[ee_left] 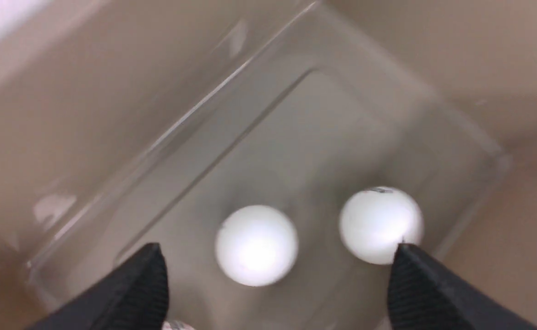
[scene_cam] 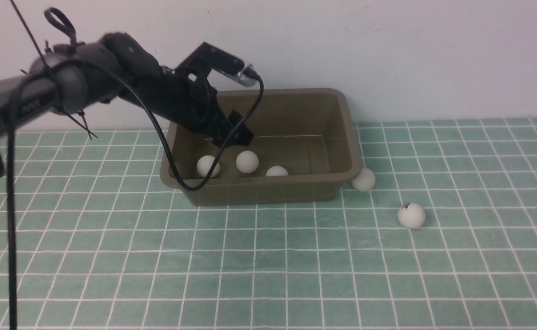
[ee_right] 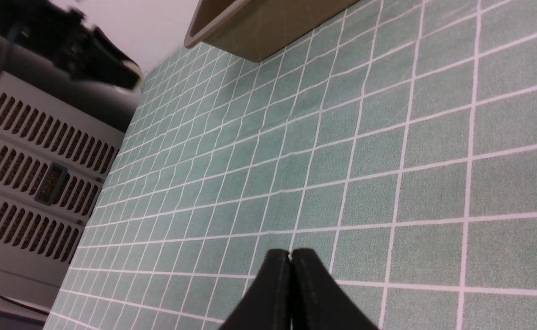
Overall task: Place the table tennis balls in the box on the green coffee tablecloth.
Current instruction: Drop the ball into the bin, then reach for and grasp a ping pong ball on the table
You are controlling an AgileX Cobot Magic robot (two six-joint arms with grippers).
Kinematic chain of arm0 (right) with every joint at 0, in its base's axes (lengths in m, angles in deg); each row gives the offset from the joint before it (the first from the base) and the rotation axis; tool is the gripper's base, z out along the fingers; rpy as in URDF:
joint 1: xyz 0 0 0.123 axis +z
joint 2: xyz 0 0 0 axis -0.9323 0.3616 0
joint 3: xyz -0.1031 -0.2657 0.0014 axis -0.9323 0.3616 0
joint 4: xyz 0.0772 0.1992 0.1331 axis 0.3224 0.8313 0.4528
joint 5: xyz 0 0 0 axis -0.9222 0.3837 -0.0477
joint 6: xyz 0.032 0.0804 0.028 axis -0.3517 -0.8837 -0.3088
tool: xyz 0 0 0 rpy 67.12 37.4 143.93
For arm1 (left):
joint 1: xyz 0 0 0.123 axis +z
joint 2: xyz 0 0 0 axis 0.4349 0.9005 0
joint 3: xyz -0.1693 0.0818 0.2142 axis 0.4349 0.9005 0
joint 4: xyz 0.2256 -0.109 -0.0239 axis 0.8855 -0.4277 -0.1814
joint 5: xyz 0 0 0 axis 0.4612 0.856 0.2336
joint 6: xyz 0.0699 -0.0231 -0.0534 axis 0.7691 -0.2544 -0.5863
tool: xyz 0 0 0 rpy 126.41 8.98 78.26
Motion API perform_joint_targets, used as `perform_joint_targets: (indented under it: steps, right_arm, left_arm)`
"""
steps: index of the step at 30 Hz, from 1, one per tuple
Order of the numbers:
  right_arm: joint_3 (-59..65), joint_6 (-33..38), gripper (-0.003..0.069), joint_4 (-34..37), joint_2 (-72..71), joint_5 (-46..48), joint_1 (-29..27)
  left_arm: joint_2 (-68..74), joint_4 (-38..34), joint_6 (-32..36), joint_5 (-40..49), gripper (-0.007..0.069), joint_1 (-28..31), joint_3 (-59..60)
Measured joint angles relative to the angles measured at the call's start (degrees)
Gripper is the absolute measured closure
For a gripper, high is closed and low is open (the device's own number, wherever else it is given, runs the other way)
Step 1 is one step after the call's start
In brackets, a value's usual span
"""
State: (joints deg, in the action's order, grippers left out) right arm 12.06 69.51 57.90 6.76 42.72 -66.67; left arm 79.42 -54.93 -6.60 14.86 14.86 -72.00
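Balls (scene_cam: 247, 162): I count three in the box (scene_cam: 259, 193), one half hidden by its wall. Left gripper (ee_left: 277, 251) spread, empty; right gripper (ee_right: 290, 255) pressed together.

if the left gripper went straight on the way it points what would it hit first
Most likely the table tennis ball centred ahead of the open left gripper, low in the box. Depth is unclear, so it could slip past onto the box floor beside it.
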Motion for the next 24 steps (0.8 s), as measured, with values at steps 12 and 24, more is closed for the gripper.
perform_joint_targets:
  steps: [12,24]
  right_arm:
    - [-7.22,15.46,0.0675,7.07,11.97,-1.71,0.0]
    - [-36.74,43.51,0.0675,6.27,43.73,-13.33,0.0]
  left_arm:
    - [-16.09,4.3,-1.06,19.93,0.0627,6.91,-0.78]
    - [-34.89,6.23,-8.02,29.56,0.0629,15.38,-0.78]
